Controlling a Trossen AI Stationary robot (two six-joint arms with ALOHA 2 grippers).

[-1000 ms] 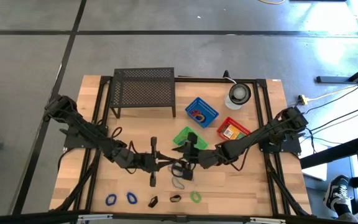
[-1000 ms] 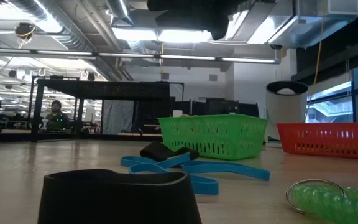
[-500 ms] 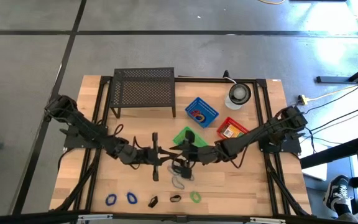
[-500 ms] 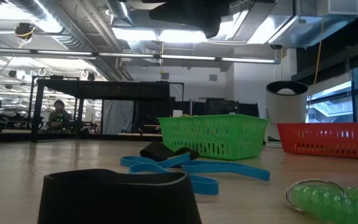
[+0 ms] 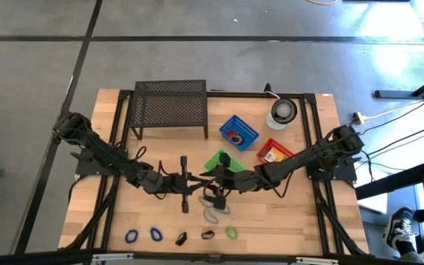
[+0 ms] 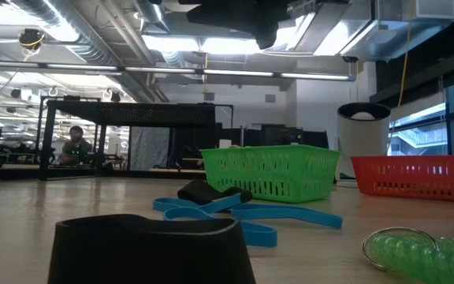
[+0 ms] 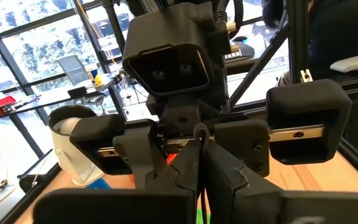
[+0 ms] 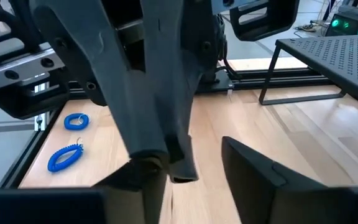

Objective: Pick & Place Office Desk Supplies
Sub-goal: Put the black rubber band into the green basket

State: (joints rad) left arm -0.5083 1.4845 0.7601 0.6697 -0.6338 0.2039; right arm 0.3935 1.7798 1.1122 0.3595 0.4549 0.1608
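While both arms meet over the worktop's [image 5: 300, 221] middle, the left pincer [image 5: 199, 188] and right pincer [image 5: 213, 193] stand tip to tip, an arrangement that suggests a handover or a shared pick. The left pincer's fingers [image 7: 191, 168] are pressed together; a thin ring [image 7: 201, 130] shows at their tips, though whether it is gripped cannot be told. The right pincer's fingers [image 8: 253, 171] are spread, flanking the left tips. A grey loop [image 5: 212, 214] lies flat on the worktop just beside them, its long axis apparently slanting across the worktop. Blue loops [image 5: 155, 234], black clips [image 5: 182, 238] and a green loop [image 5: 231, 232] sit in a row along the near edge, well apart from the green basket [image 5: 216, 159].
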